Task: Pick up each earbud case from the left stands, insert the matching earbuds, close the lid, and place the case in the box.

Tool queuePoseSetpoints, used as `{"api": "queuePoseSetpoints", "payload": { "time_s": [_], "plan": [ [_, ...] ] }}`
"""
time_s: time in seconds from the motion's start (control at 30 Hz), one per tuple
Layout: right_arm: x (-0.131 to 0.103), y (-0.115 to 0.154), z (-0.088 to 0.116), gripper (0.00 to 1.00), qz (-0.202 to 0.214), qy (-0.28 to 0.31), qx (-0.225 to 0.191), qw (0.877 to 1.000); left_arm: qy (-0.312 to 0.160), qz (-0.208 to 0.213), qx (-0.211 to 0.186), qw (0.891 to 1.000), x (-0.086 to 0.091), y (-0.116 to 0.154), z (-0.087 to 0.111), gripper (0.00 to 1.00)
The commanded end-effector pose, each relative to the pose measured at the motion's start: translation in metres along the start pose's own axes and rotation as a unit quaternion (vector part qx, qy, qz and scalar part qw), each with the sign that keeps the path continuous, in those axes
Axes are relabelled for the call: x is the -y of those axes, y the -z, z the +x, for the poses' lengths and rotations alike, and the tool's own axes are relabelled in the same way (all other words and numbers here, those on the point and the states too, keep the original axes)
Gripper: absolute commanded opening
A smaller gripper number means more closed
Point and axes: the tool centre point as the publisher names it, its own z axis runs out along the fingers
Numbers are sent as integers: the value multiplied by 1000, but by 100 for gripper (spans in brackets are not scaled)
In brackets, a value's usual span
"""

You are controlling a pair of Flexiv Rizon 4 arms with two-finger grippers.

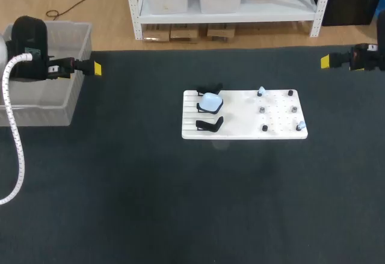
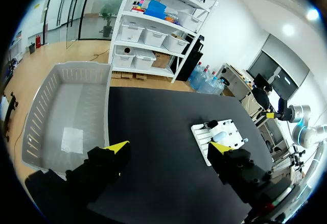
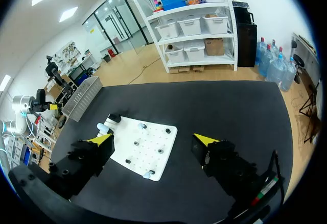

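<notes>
- Pale-blue case [image 1: 210,101] sits on the black stands at the left end of the white board [image 1: 240,133], in the middle of the dark surface [image 1: 180,204]. We cannot tell whether its lid is up.
- One stand [image 1: 209,124], just on the near side of the case, looks bare.
- Left jaws, on the left arm [image 1: 30,41], are spread wide and hold nothing. They hang at the right rim of the box [image 1: 42,115], and the case lies well apart from them, out toward mid-surface.
- Right jaws, on the right arm [image 1: 367,56], are equally wide and hold nothing, at the surface's far right edge.
- We judge both arms about equally far from the case, but the left jaws face the stand end, with no pegs between.
- One earbud [image 1: 261,91] stands at the board's far edge and another earbud [image 1: 300,125] at its near right corner, both on the right arm's side.
- Board runs long left to right; the case looks rounded, with no clear long axis.
- Room around the board looks ample to us; the box rim is the edge to mind.
</notes>
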Motion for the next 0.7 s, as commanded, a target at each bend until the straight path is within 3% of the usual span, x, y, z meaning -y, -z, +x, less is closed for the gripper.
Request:
{"api": "queuePoseSetpoints", "payload": {
  "time_s": [0.03, 0.43, 0.57, 0.7],
  "plan": [
    [0, 0, 0, 100, 0, 0, 0, 1000, 1, -3, -3, 1000, 1, 0, -1, 100],
    [0, 0, 0, 100, 0, 0, 0, 1000, 1, -3, -3, 1000, 1, 0, -1, 100],
    [0, 0, 0, 100, 0, 0, 0, 1000, -22, 43, 7, 999, 8, 3, -2, 100],
    [0, 0, 0, 100, 0, 0, 0, 1000, -93, 116, 2, 989, 21, 10, 2, 100]
  ]
}}
